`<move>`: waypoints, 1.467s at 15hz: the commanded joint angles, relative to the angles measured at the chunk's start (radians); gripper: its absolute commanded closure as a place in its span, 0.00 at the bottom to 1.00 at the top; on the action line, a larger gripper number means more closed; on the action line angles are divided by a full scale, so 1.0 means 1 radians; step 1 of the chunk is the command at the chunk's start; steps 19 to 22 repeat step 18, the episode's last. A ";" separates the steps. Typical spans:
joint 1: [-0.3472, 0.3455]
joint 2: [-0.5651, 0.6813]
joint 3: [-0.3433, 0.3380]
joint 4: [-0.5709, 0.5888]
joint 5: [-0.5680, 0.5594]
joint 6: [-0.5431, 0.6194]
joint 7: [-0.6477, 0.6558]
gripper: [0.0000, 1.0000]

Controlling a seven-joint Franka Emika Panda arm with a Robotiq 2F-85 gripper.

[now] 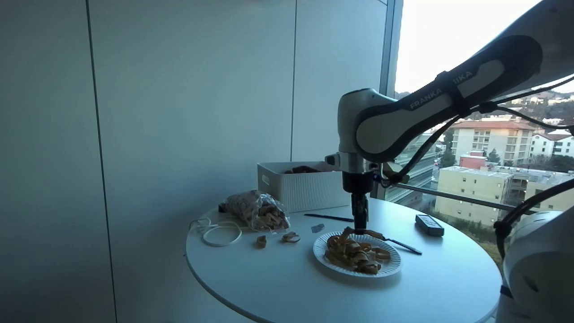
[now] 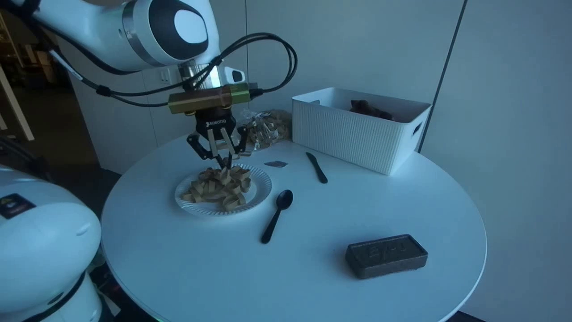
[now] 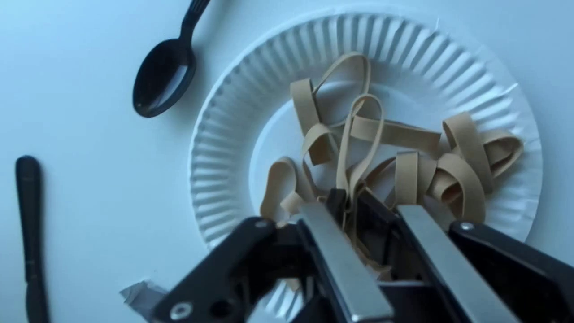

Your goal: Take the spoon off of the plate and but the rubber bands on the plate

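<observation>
Black and off the plate, the spoon (image 2: 284,199) lies on the table beside the rim; its bowl (image 3: 163,78) shows in the wrist view. A heap of tan rubber bands (image 3: 406,177) rests on the fluted white plate (image 3: 224,148), and the same heap (image 1: 358,255) shows in an exterior view. My gripper (image 3: 351,199) points down over the plate, its fingertips slightly apart and opening around one rubber band whose loop sticks out past them. In an exterior view the gripper (image 2: 225,165) is low, at the heap's far side. Whether that band touches others I cannot tell.
A black knife (image 2: 317,168) and a small grey scrap (image 1: 317,228) lie beyond the plate. Behind stand a white box (image 2: 348,129) and a plastic bag of bands (image 1: 260,211). Two loose bands (image 1: 291,237), a white cable (image 1: 223,244) and a dark block (image 2: 386,256) are also on the table.
</observation>
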 commanded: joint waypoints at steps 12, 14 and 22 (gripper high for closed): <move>0.043 -0.187 -0.048 -0.006 -0.010 -0.056 -0.069 0.00; 0.057 -0.273 -0.060 -0.005 -0.007 -0.093 -0.119 0.00; 0.060 -0.277 -0.066 -0.012 -0.009 -0.092 -0.119 0.01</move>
